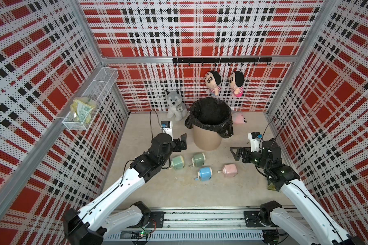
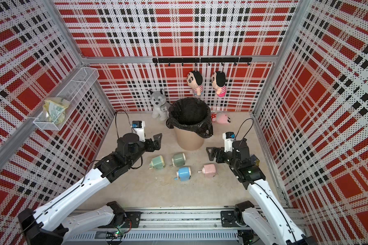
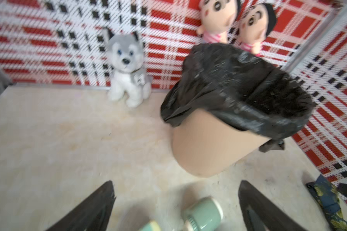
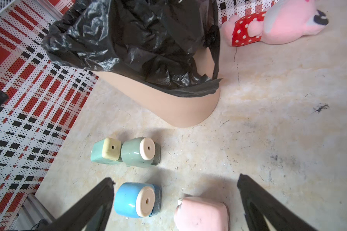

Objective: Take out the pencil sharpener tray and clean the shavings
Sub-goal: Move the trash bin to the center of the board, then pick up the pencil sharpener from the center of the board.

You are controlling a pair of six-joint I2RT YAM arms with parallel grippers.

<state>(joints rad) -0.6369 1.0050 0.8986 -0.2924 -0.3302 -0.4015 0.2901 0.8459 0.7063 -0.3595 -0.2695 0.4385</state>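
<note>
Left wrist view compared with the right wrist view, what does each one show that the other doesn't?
Only the left wrist view: the husky plush and two hanging dolls. Only the right wrist view: the pink plush, the blue sharpener and the pink sharpener. Both: the lined bin, a green sharpener and the tabletop.

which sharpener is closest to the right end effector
The pink sharpener, the only pink one, lying nearest the right end effector; the other three lie farther off.

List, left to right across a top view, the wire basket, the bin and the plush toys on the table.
wire basket → husky plush → bin → pink plush
</note>
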